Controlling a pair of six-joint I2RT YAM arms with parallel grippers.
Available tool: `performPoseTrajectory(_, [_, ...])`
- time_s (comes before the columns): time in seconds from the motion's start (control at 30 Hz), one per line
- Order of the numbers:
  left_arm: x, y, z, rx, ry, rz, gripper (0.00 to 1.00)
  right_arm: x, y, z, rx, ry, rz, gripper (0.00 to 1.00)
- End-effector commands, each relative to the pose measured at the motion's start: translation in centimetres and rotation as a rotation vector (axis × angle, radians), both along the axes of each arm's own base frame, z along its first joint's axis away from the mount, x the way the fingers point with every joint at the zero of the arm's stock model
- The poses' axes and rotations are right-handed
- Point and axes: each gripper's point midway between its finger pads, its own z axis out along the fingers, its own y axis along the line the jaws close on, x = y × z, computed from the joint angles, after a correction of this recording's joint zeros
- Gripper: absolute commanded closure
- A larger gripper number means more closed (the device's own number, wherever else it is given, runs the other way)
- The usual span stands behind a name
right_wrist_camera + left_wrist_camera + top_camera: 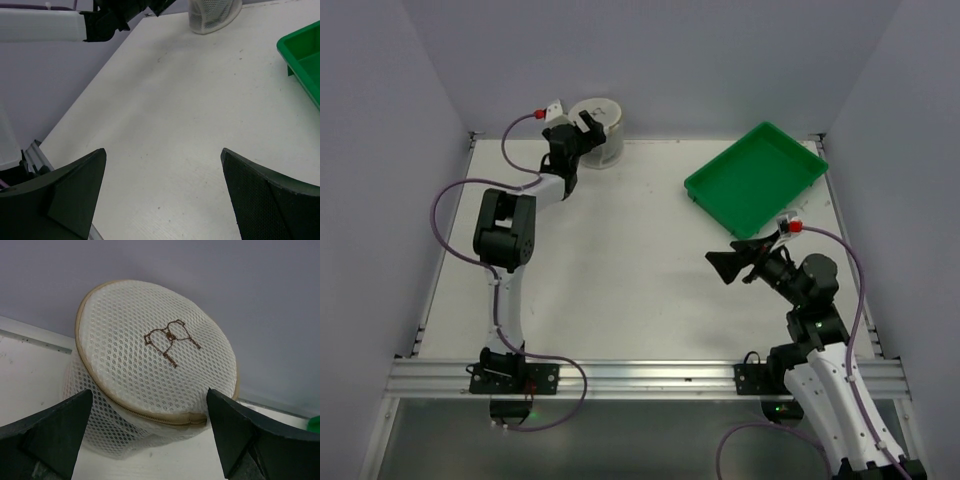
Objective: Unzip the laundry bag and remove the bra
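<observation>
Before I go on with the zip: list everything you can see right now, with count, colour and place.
laundry bag: one, white mesh with tan trim, far left of the table by the back wall, zip shut where it shows
tray: one, green, far right corner of the table
table: one, white, under everything
left gripper: one, black, open, right at the laundry bag, gripping nothing
right gripper: one, black, open, above bare table on the near right, holding nothing
</observation>
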Motion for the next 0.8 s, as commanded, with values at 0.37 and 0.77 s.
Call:
performPoseTrajectory(0.37, [4.0, 1.9, 1.1, 0.016, -0.136, 0.063, 0.63, -0.1, 1.7, -0.5, -0.031, -0.005, 0.132, 0.01])
performPoseTrajectory(0.77, [-2.2, -1.2, 6.1, 0.059, -0.123, -0.232, 1.0, -1.7, 2.0, 0.9, -0.034, -0.029, 0.184, 0.01])
